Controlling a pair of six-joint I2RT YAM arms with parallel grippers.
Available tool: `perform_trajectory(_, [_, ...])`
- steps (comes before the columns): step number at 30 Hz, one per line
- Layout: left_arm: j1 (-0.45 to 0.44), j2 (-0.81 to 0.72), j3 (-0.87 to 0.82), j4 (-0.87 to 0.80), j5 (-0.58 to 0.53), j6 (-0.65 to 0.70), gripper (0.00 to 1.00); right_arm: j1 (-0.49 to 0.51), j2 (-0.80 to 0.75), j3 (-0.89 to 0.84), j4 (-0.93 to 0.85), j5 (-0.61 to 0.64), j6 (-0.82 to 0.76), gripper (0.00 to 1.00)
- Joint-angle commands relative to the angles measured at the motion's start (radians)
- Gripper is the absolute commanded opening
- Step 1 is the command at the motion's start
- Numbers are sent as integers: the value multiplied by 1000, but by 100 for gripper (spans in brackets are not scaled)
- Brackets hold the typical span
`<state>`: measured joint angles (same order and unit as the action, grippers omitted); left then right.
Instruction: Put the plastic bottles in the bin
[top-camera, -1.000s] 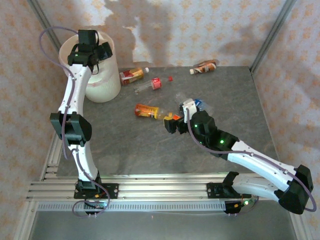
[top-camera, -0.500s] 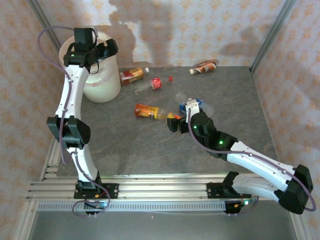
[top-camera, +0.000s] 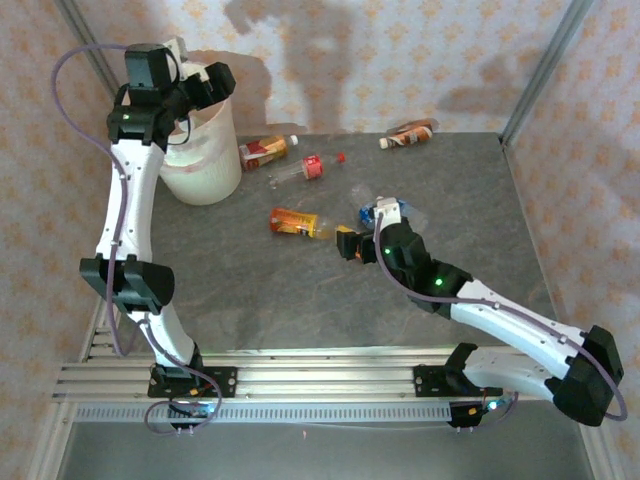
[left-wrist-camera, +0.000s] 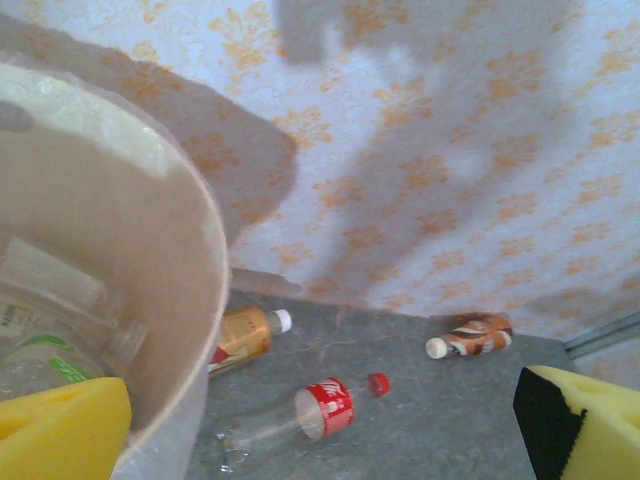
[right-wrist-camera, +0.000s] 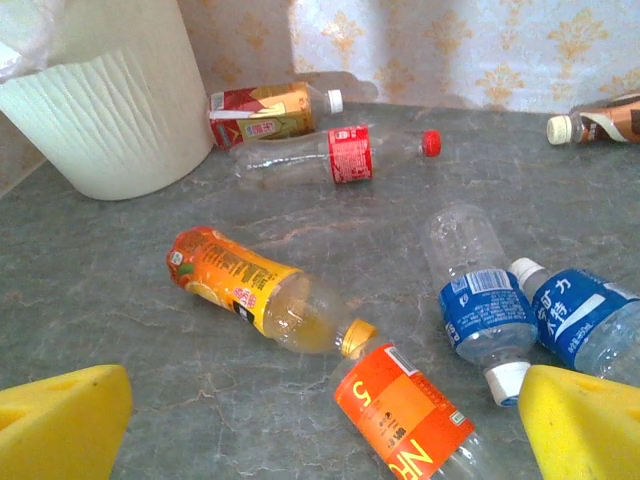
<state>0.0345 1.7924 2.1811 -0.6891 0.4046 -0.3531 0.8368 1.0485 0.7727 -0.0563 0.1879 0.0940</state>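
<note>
plastic bottles (right-wrist-camera: 250, 290) lie just ahead of the right pincer (right-wrist-camera: 320, 420), gaping empty; the left pincer (left-wrist-camera: 320, 430) gapes empty above the rim of the bin (left-wrist-camera: 205, 265).

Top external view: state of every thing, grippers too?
bin: upright, bottles inside
left gripper: open, empty, over bin
right gripper: open, empty
juice bottle: lying, capped
red-label bottle: lying, capped
tea bottle: lying beside bin
brown bottle: lying, capped
blue-label bottles: lying, capped
orange-label bottle: lying under right gripper

Bin (left-wrist-camera: 195, 300) beside red-labelled bottle (left-wrist-camera: 305, 415)
</note>
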Motion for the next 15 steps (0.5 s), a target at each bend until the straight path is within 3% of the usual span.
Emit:
perform_trajectory(1, [1, 18, -29, -15, 27, -18, 100, -5, 15, 15, 0, 14, 24, 99])
perform_trajectory(8, [18, 106, 23, -128, -34, 3, 100, -7, 21, 24, -21, 14, 27, 99])
perform_trajectory(15, [72, 80, 9, -201, -128, 1, 100, -7, 25, 12, -20, 18, 45, 99])
